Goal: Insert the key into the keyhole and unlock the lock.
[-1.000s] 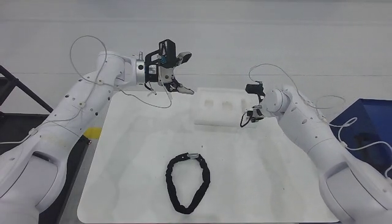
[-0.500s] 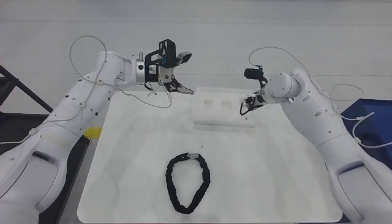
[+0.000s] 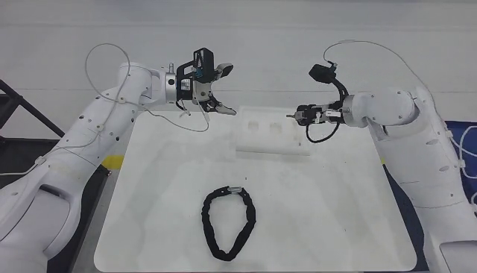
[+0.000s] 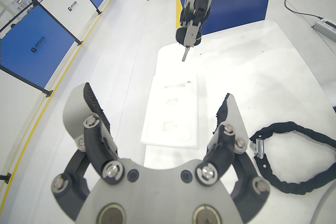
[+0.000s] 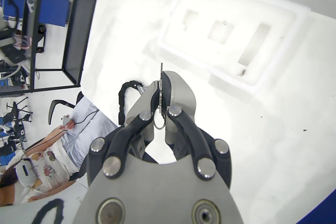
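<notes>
A black fabric-covered chain lock (image 3: pixel 228 222) lies in a loop on the white table (image 3: pixel 335 198), its silver lock cylinder (image 3: pixel 234 190) at the far end of the loop. My right gripper (image 3: pixel 298 114) is shut on the key (image 5: pixel 160 83), held in the air over the right end of the white foam tray (image 3: pixel 272 133); the key blade (image 4: pixel 185 54) sticks out past the fingertips. My left gripper (image 3: pixel 220 90) hangs open and empty above the table's far left edge. The chain lock (image 4: pixel 288 154) and cylinder (image 4: pixel 260 147) lie off to one side of its fingers.
The foam tray (image 5: pixel 231 36) with three small recesses lies at the back middle of the table. A blue bin (image 3: pixel 468 135) stands off the table's right side. A black rack (image 3: pixel 15 116) stands to the left.
My right arm has lifted from the tray's right end and swung its wrist round, so the gripper with the key now points leftwards above the tray. The left arm has kept still.
</notes>
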Controlling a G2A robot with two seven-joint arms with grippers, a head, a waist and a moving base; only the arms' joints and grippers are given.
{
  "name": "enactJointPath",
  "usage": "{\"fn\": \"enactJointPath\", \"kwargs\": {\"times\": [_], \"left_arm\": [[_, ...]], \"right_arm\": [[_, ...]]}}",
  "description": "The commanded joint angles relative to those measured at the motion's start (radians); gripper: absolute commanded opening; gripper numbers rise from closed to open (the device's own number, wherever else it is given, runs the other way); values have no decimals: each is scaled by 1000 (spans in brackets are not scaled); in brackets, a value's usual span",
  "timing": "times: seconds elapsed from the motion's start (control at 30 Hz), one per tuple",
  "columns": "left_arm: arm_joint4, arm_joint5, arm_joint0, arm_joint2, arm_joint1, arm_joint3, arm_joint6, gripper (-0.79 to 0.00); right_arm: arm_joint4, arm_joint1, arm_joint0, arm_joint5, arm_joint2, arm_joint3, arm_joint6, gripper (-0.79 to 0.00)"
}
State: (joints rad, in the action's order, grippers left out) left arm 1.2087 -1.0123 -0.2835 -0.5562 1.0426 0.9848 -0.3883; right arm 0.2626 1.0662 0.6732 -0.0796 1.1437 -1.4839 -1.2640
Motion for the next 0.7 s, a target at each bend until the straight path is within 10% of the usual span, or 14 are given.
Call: {"fn": "enactJointPath", "kwargs": {"times": [0.0,0.67], "left_arm": [[0,0,0,0,0,0,0,0],[0,0,0,0,0,0,0,0]], "right_arm": [[-45,-11,43,21,53,-81,-1,-785],[-323,-44,240,162,276,-164,139,-785]]}}
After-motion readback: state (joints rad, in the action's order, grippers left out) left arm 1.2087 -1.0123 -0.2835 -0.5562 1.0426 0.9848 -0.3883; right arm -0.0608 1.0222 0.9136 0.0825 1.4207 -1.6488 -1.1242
